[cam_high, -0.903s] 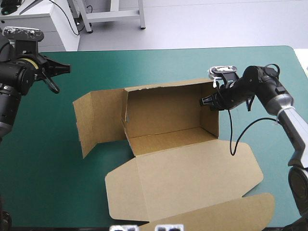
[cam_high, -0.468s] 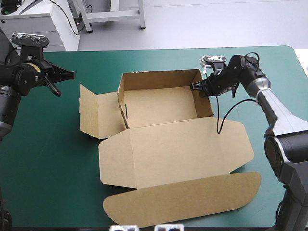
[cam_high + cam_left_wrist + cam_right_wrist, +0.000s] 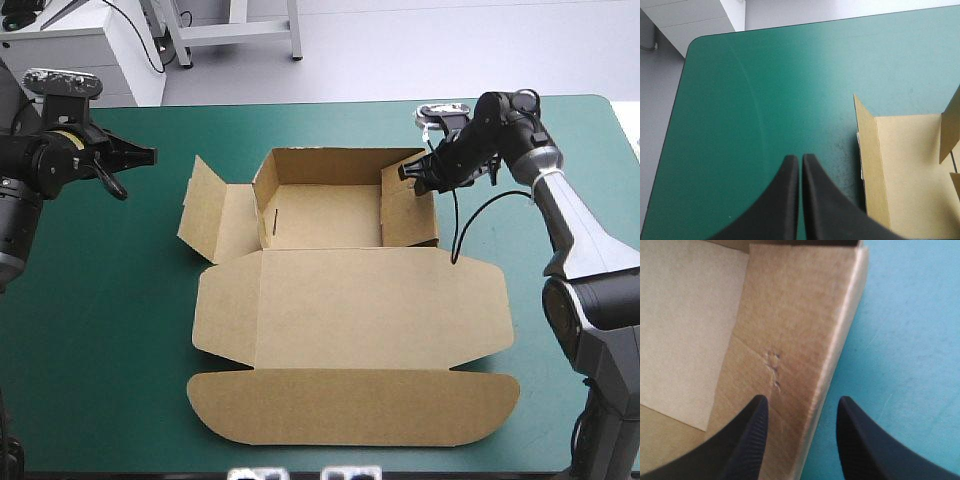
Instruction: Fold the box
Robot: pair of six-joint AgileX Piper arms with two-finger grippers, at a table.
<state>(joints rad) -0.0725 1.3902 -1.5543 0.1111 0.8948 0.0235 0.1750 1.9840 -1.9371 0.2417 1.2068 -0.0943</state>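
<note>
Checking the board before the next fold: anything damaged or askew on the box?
Between the open fingers of the right gripper, the box wall shows small dents and a crease. The left end flap lies splayed outward, untucked.

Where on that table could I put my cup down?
Bare teal-green cover lies between the left pincer and the box, and along the far edge beyond it. The middle is crowded: the box's spread lid, and the right pincer straddling its wall.

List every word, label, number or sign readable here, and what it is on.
None can be read. The box is plain brown board on every face shown; the small dents on its wall are not writing.
The teal-green cover bears no print.
</note>
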